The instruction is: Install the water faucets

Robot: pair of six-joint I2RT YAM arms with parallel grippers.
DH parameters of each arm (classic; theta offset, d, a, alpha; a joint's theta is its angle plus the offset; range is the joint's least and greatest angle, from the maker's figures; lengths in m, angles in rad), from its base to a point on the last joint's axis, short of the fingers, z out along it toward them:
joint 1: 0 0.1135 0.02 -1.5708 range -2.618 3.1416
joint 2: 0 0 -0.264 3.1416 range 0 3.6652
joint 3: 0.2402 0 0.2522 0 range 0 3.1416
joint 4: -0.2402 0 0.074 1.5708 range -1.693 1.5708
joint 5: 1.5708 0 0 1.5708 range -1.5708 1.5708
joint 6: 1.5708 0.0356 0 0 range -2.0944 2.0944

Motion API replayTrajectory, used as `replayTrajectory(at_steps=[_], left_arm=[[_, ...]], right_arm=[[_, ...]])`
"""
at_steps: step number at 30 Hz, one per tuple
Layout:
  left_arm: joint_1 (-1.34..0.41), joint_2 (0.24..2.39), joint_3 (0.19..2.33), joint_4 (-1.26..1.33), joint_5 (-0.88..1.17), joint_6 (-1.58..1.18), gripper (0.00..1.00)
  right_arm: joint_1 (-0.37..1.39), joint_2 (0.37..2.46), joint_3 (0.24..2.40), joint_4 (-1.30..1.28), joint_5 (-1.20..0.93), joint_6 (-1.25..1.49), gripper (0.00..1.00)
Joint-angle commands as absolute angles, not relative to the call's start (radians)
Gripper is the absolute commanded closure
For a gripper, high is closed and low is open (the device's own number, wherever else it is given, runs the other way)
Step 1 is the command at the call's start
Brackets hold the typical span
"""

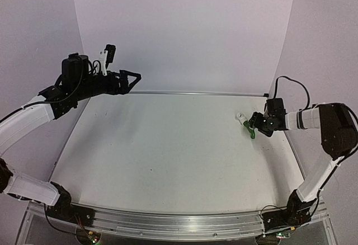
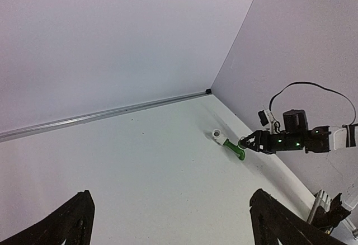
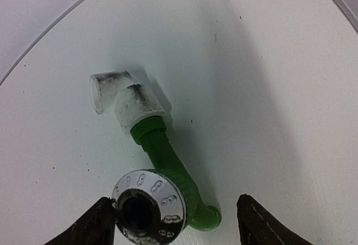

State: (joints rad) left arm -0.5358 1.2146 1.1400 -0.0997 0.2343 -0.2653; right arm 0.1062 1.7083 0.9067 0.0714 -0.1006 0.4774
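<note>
The green tap lies on the white table with its stem pushed into the white elbow fitting. Its round silvery end faces my right wrist camera. My right gripper is open and straddles that end. Its left finger is right against the silvery disc and its right finger stands apart. In the top view the tap and fitting lie at the far right with the right gripper at them. My left gripper is open, empty and raised at the back left.
The table's right edge and the side wall run close behind the tap. A metal strip marks the table's far edge. The right arm's cable loops above its wrist.
</note>
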Motion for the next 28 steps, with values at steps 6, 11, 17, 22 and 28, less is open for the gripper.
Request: replayTrajectory(at_steps=[6,11,17,22,28], left_arm=[[-0.532,1.171,1.15,-0.08,0.036,-0.25,0.0],[-0.529,1.115,1.164,-0.081,-0.082,-0.196,0.0],[-0.529,1.049,1.196,-0.081,-0.152,-0.14,0.0],[-0.53,0.989,1.187,-0.081,-0.185,-0.123,0.0],[-0.529,0.962,1.188,-0.082,-0.217,-0.124,0.0]], right_arm=[[0.109,1.204,0.964,-0.233,-0.147,0.316,0.02],[0.109,0.955,1.036,-0.329,-0.121,0.296,0.02],[0.109,0.852,1.216,-0.418,-0.11,0.255,0.02],[0.108,0.827,1.331,-0.44,-0.13,0.247,0.02],[0.109,0.771,1.331,-0.413,-0.2,0.213,0.02]])
